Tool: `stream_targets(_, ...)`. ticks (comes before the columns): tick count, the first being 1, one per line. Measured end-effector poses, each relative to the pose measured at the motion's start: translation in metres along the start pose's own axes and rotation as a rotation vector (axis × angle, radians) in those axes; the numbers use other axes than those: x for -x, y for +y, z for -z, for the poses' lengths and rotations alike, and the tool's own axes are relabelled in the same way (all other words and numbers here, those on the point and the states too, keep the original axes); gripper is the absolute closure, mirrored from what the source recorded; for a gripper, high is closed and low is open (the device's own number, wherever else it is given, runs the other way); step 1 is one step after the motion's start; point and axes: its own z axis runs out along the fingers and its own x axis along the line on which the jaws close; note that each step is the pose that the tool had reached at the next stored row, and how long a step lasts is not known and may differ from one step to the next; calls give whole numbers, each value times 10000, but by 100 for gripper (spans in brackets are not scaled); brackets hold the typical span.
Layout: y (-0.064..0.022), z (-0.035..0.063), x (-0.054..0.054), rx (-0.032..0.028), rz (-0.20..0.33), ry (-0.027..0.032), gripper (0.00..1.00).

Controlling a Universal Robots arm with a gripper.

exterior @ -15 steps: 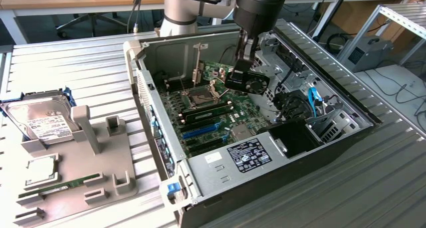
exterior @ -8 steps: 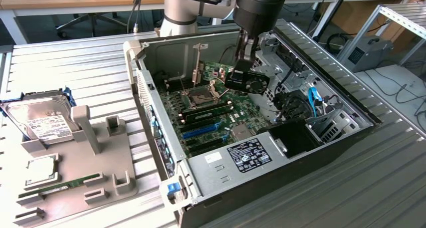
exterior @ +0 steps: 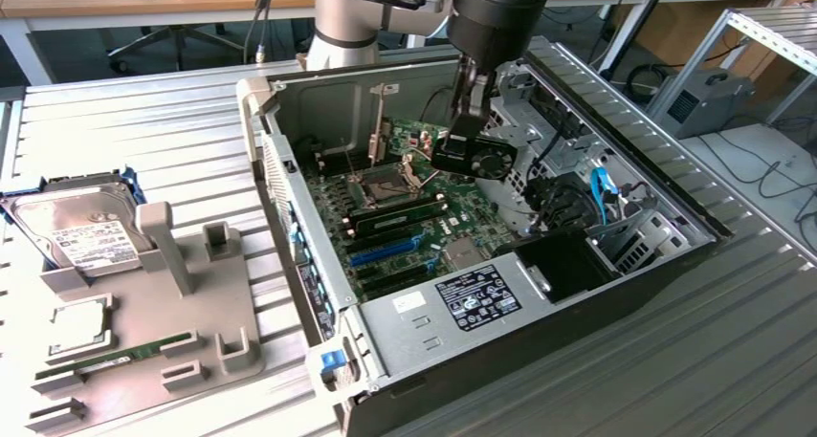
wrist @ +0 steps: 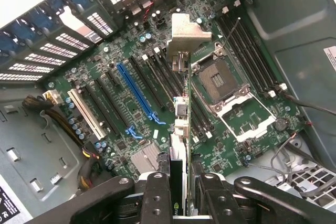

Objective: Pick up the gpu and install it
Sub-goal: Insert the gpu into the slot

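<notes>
The gpu (exterior: 481,159) hangs inside the open computer case (exterior: 638,203), above the green motherboard (exterior: 415,222), with its black fan facing the exterior camera. My gripper (exterior: 460,142) is shut on it from above. In the wrist view the gpu (wrist: 180,129) is edge-on between my black fingers (wrist: 157,198), with its silver bracket (wrist: 187,32) pointing away from the camera. My gripper (wrist: 181,203) holds the card clear of the board, over the slots between the blue slot (wrist: 137,94) and the CPU socket (wrist: 220,80).
A power supply (exterior: 473,298) fills the near end of the case, and cables (exterior: 600,193) run along its far wall. Outside the case, a grey fixture (exterior: 147,308) carries a hard drive (exterior: 77,231), a CPU (exterior: 79,327) and a RAM stick (exterior: 115,356).
</notes>
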Motion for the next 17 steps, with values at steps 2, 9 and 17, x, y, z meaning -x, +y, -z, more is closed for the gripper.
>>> stream_targets(2,0,0,0,1,40,0,74)
stream_targets(9,0,0,0,5,183,-1,74)
stream_targets(17,0,0,0,9,340,-1,74)
